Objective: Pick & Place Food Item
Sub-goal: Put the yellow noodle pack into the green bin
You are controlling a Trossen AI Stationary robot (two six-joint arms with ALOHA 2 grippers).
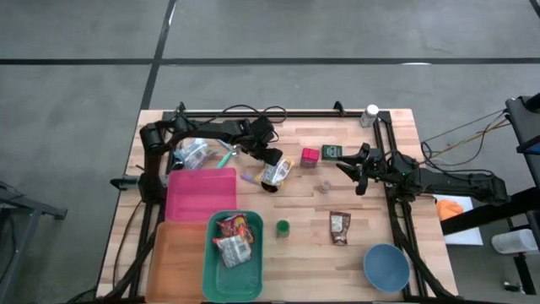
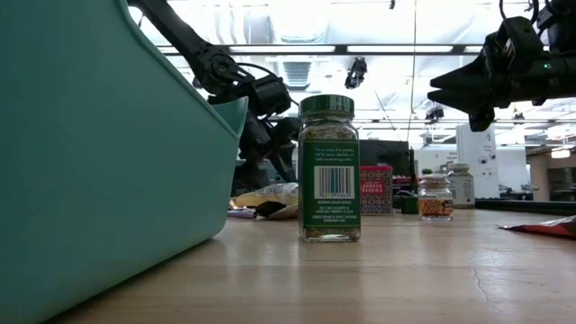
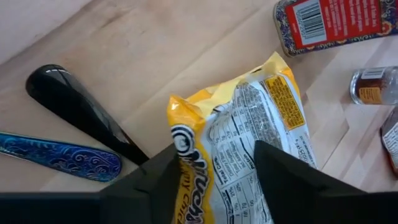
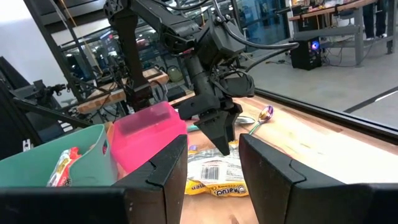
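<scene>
Wooden planks form the tabletop point(image 1: 354, 262), which sits on a grey floor with a bright workshop beyond. Near the table's middle lies the task's thing, a yellow snack packet point(image 1: 277, 173), flat on the wood just beside the pink bin point(image 1: 201, 192). The left gripper point(image 3: 214, 168) is down over the packet, one dark finger on either side of it; the fingers are partly apart and appear to be closing, but whether they already pinch the wrapper cannot be told. Seen from above, the packet's long axis runs diagonally, one end toward the pink bin and the other toward the red box point(image 1: 310, 155); its printed back panel faces up. It looks light, crinkly outside, with a firm block of dry noodles inside, and its film is likely slippery, so a pinch across the narrow width near the middle, gathering some wrapper, seems safest; a grip near a sealed end might let it swing or slide out. The right gripper point(image 1: 359, 173) hangs above the table well apart from the packet, holding nothing, its fingers partly apart. A teal bin point(image 1: 232, 268) already holding packets stands at the near edge, and a green-lidded spice jar point(image 2: 329, 168) stands upright close by.
</scene>
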